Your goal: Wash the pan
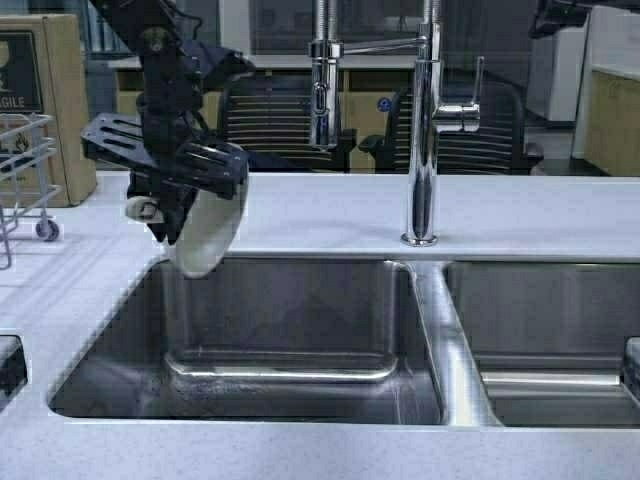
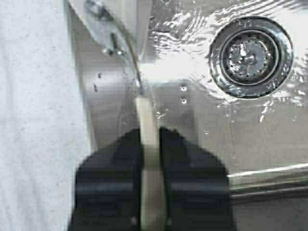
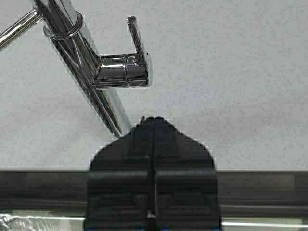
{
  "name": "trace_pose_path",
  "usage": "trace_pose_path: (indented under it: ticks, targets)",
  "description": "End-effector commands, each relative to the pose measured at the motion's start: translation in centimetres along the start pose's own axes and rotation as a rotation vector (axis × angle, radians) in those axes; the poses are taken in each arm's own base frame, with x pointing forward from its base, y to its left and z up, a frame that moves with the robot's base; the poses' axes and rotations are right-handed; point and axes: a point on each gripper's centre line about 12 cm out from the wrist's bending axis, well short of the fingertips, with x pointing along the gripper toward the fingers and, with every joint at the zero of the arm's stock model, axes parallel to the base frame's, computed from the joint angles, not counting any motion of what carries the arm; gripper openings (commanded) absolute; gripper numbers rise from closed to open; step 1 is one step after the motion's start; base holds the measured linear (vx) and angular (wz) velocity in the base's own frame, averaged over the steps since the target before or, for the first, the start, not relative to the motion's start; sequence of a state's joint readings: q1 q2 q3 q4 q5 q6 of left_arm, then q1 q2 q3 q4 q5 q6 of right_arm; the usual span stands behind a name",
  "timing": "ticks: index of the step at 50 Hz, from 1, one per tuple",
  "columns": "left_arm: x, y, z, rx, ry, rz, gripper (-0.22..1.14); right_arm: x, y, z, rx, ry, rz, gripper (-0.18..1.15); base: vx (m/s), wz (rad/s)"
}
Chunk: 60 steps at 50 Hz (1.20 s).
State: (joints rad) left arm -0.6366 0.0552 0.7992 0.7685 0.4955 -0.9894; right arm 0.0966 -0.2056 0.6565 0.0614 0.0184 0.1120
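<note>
- My left gripper [image 2: 153, 192] is pinched on the short handle of the pan [image 1: 208, 232], one finger either side of the handle as the left wrist view shows it.
- The pan hangs on edge from that grip, its round body to the right of the gripper and over the far left corner of the left sink basin [image 1: 300, 340] (about ten o'clock from the basin's middle in the high view).
- Its long axis runs roughly sideways, handle at nine, bowl at three, so I judge the inside faces sideways rather than up.
- The faucet [image 1: 422, 140] stands at about three o'clock from the pan, on the counter [image 1: 320, 210] behind the divider between the two basins; its sprayer head [image 1: 322, 100] hangs nearer, at roughly one o'clock from the pan.
- The drain [image 2: 250, 55] lies in the basin floor beyond the pan's rim, with water shimmering round it.
- My right gripper [image 3: 153, 163] has its fingers pressed together with nothing between them; it points at the faucet's lever [image 3: 136, 41], so it is the nearer one for the water.
</note>
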Motion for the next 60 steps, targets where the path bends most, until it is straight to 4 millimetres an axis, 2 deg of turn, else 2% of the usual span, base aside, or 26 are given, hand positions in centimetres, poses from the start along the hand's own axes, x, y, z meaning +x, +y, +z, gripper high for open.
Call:
trace_pose_path:
  ticks: [1,6,15,20,31,43,56,60]
  targets:
    - [0.0,-0.3,0.5,-0.007,-0.02,-0.021,0.02,-0.3,0.2,1.0,0.001,-0.035,0.007,0.05,0.0,0.0]
    - [-1.1,-0.2,1.3,-0.004,-0.06,-0.032,0.02,-0.3,0.2,1.0,0.001,-0.035,0.007,0.05,0.0,0.0]
    - [-4.8,1.2,3.0,0.048,-0.175,-0.03,0.02,-0.3,0.3,1.0,0.0,-0.036,0.008,0.05,0.0,0.0]
    - [-6.7,3.1,3.5,0.044,-0.208,0.011,0.02,-0.3,0.2,1.1,0.001,-0.038,0.007,0.05,0.0,0.0]
    - [-10.6,9.1,4.3,0.005,-0.305,0.105,0.02,-0.2,0.3,1.1,0.001,-0.038,0.007,0.05,0.0,0.0]
    - [-12.6,16.4,2.7,-0.094,-0.292,0.262,0.02,-0.2,0.3,1.2,-0.001,-0.042,0.009,0.05,0.0,0.0]
    - [-13.2,21.0,0.4,-0.134,-0.253,0.376,0.02,0.0,0.2,1.0,-0.001,-0.035,0.007,0.05,0.0,0.01]
    - [-12.9,21.6,-0.3,-0.129,-0.252,0.385,0.02,0.3,0.2,0.8,-0.004,-0.026,0.005,0.05,0.0,0.0]
